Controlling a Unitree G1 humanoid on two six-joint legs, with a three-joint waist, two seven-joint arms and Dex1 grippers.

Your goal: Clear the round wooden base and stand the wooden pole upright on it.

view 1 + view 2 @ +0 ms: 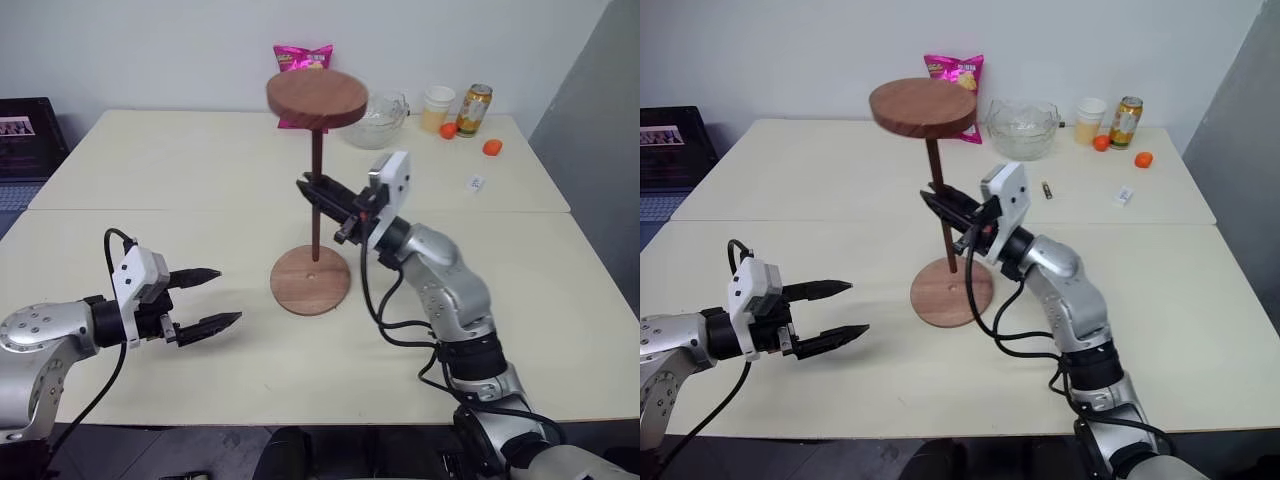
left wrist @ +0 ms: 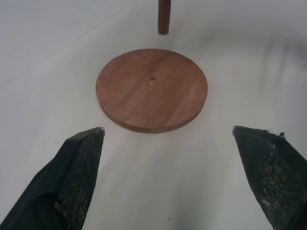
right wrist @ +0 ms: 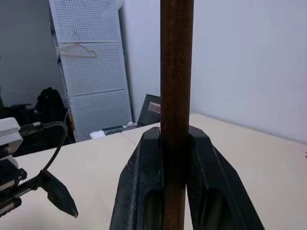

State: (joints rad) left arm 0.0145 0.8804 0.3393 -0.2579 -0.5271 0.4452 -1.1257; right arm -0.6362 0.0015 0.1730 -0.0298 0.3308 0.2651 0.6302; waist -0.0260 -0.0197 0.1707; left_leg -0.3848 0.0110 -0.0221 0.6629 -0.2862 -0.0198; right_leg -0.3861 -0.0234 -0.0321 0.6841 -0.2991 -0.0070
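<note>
Clamping the slim, disc-topped wooden pole point(image 1: 316, 190), the right gripper point(image 1: 312, 190) hovers over the flat round wooden base point(image 1: 311, 279); left gripper point(image 1: 211, 298) jaws gape.

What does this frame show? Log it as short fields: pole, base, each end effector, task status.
pole: wooden pole upright, disc end on top, lower tip hanging above the base
base: round wooden base flat on the table, bare, centre hole open
right end effector: shut on the pole's shaft
left end effector: open, holding nothing, beside the base
status: pole not yet seated
</note>
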